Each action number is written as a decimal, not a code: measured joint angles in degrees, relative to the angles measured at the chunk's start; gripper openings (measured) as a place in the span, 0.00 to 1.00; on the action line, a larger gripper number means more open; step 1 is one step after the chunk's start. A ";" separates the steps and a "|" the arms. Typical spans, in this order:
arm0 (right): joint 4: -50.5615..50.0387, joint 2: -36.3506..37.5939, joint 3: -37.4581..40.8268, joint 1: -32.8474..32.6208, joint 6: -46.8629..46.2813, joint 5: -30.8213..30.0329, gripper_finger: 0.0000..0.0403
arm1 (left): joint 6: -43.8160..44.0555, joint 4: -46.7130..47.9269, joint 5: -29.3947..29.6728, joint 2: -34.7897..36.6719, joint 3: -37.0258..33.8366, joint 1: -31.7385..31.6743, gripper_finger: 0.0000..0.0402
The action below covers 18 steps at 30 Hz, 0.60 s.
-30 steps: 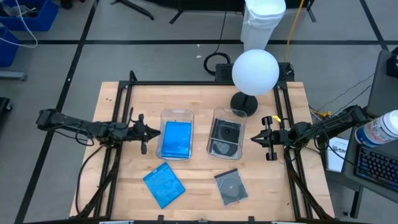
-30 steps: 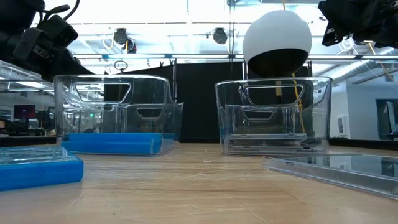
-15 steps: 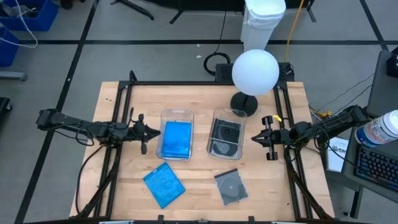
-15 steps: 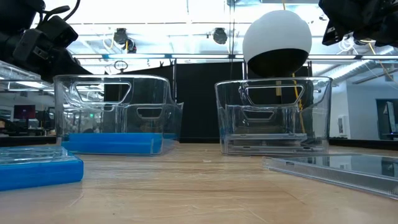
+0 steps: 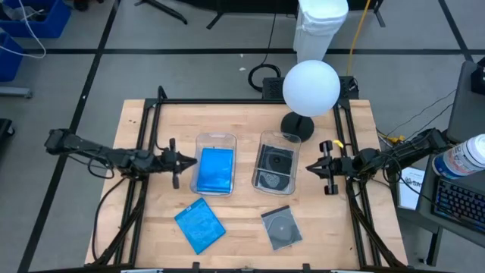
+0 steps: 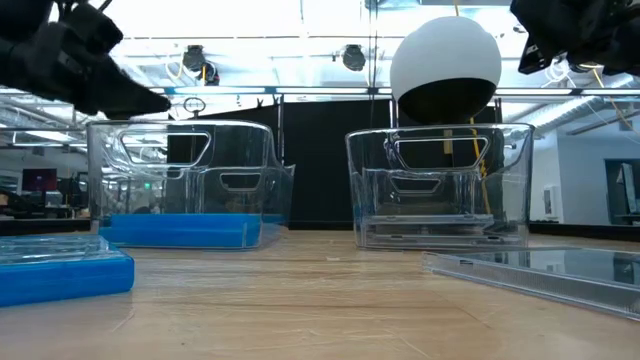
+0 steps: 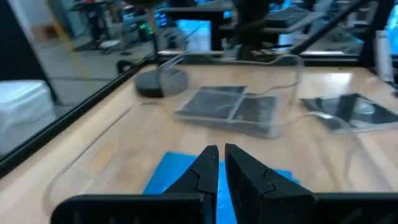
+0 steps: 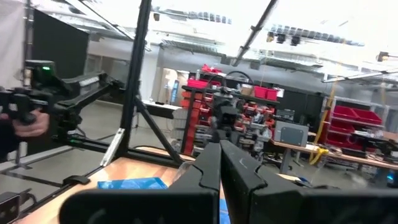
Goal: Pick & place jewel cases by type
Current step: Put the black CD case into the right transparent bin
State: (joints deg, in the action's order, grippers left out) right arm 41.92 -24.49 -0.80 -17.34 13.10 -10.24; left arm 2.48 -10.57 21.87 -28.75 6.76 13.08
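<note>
Two clear bins stand mid-table. The left bin [image 5: 216, 144] holds a blue jewel case [image 5: 215, 169], lying flat on its floor. The right bin [image 5: 276, 140] holds a clear case with a disc [image 5: 273, 168]. A loose blue case [image 5: 200, 224] and a loose clear case [image 5: 281, 227] lie flat near the front edge. My left gripper [image 5: 184, 160] is shut and empty, hovering at the left bin's left wall; its wrist view looks down on the blue case [image 7: 171, 177]. My right gripper [image 5: 308, 167] is shut and empty, hovering right of the right bin.
A white globe lamp [image 5: 311, 86] on a black base [image 5: 298, 126] stands behind the right bin. Black frame rails [image 5: 144, 144] run along both table sides. Bare wood lies between the bins and the two loose cases.
My left gripper has moved a little toward the left bin and tipped; in the low view its tip now points nearly level to the right, above the bin's rim. The cases and bins have stayed where they were.
</note>
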 joint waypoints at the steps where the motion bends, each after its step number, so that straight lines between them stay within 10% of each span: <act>1: 0.00 0.00 -0.02 0.01 0.00 -0.68 0.00 | -0.50 -1.20 0.15 -1.33 0.43 0.91 0.09; 18: -0.38 -0.07 -0.02 0.02 -1.51 -6.09 0.00 | -9.91 3.47 5.51 -37.51 35.60 13.85 0.02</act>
State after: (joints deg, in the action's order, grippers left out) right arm 41.54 -24.56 -0.82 -17.32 11.60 -16.34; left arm -7.42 -7.10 27.38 -66.26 42.37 26.93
